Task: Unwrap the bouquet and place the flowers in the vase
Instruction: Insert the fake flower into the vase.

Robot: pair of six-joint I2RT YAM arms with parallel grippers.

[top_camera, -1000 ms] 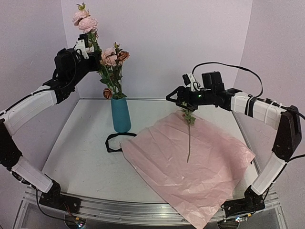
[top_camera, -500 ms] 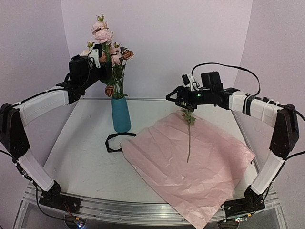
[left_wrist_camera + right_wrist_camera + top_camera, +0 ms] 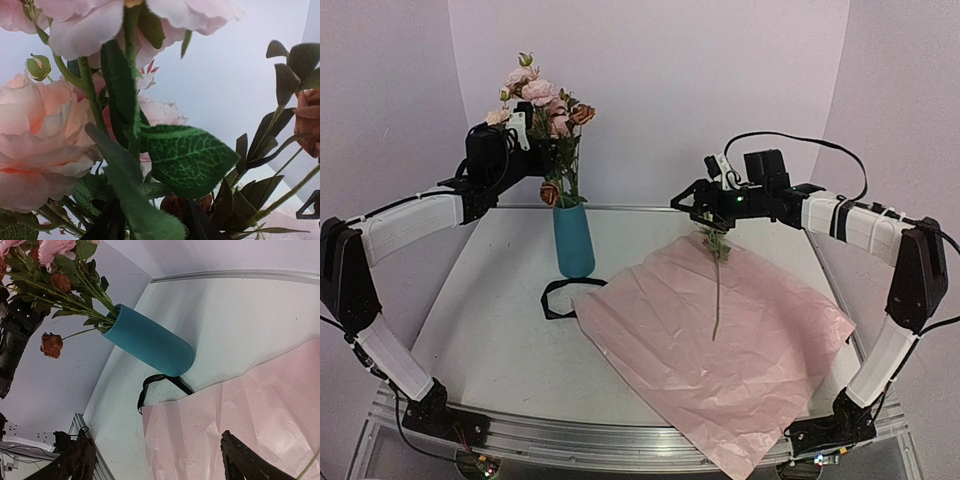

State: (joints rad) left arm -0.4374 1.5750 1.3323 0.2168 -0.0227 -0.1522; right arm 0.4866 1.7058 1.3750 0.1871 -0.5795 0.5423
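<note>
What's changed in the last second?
The left gripper carried its pink roses rightward and down among the flowers in the vase; release unclear. The right gripper, open over the loose stem on the paper, and the ribbon stayed put.

light: bright, even | shadows: faint | blur: near flowers [image 3: 30, 150] soft | edges: bowed

Far left: tall teal-blue vase [image 3: 574, 243], with pink and rust artificial roses [image 3: 542, 92] crowding the air above its rim. Just near of it lies a black ribbon loop [image 3: 565, 281]. Centre and right: crumpled pink paper sheet [image 3: 760, 340], with one loose green stem [image 3: 717, 300] on top. Passage: white tabletop [image 3: 490, 300], near left.
</note>
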